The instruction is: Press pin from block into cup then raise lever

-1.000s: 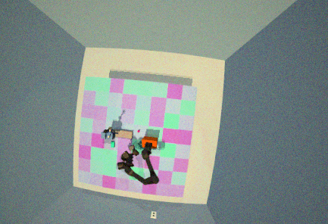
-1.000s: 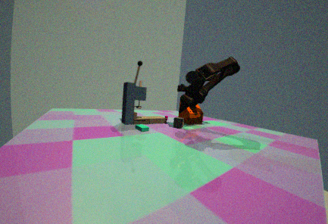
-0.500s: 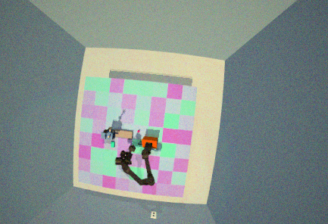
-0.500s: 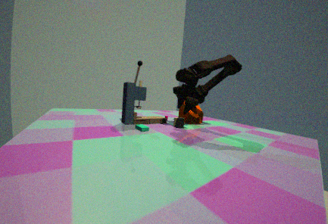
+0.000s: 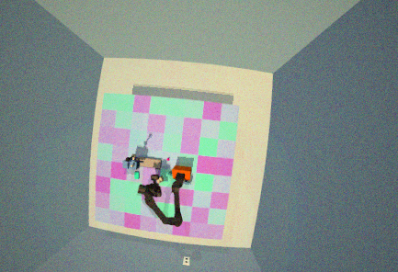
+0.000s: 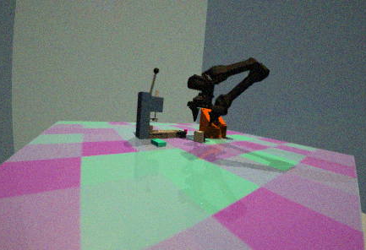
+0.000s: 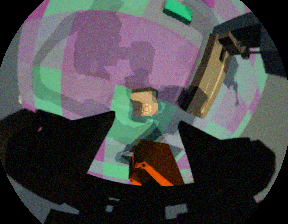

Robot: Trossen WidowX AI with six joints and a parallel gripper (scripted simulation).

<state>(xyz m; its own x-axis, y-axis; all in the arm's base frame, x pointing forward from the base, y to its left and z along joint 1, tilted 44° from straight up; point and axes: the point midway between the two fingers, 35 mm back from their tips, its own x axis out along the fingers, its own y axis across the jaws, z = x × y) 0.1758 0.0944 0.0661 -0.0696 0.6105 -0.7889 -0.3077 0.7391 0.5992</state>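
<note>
- While the green piece (image 5: 137, 175) (image 6: 158, 143) (image 7: 178, 11) lies beside the press (image 5: 130, 164) (image 6: 143, 115), the tan block (image 5: 160, 180) (image 6: 199, 136) (image 7: 144, 102) sits off its bed (image 5: 150, 163) (image 6: 166, 133) (image 7: 210, 80).
- Wide open, the claw (image 5: 155, 178) (image 6: 193, 111) (image 7: 147, 119) hangs above the table, gripping nothing.

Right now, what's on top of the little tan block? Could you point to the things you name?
Nothing is resting on the block (image 5: 160, 180) (image 6: 199, 136) (image 7: 144, 103); its top shows a small round mark. The open gripper (image 6: 194, 119) (image 7: 147, 119) hangs above. Its underside is hidden.
</note>
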